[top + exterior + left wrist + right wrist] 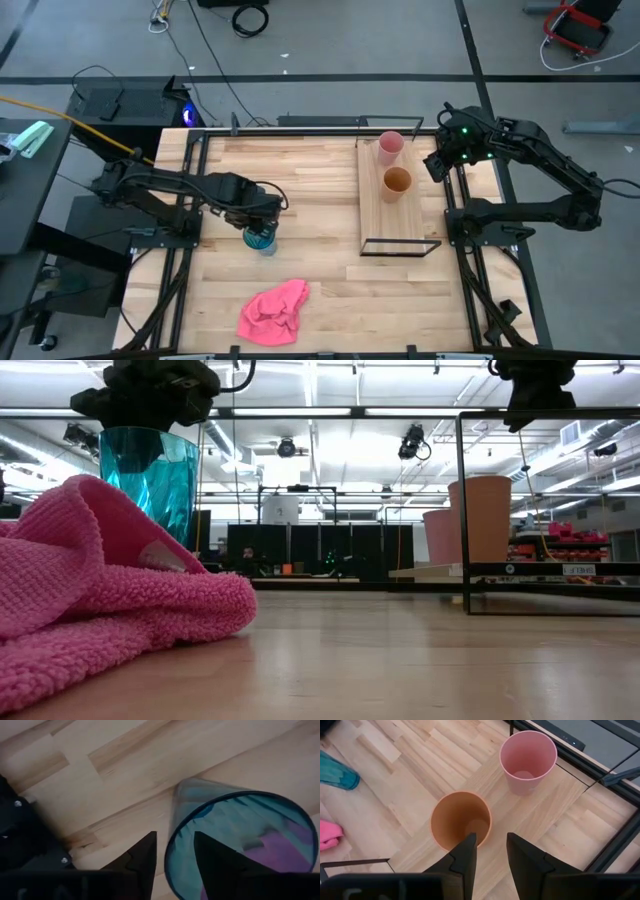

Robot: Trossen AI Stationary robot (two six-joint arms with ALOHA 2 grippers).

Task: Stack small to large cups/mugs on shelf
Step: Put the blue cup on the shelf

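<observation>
The translucent teal cup (263, 240) stands upright on the tabletop, left of centre, just behind the pink cloth in the low view (150, 480). My left gripper (174, 851) is open above it. One finger (215, 865) is inside the cup and the other (142, 862) outside its wall. The pink cup (390, 148) and the orange cup (397, 184) stand upright on the pale shelf board (380, 225) at the right. My right gripper (491, 851) is open and empty, above the board near the orange cup (461, 820). My left gripper comes at the teal cup from above, fingers pointing down, with the cup's rim (170, 852) between its two fingers, one inside and one outside. I cannot tell whether either finger touches the wall. The cup stays upright.
A crumpled pink cloth (273, 312) lies near the table's front edge and hides the teal cup's base in the low view (90, 590). The shelf's black wire frame (400, 247) rises at the board's near end. Bare tabletop lies between the teal cup and the shelf.
</observation>
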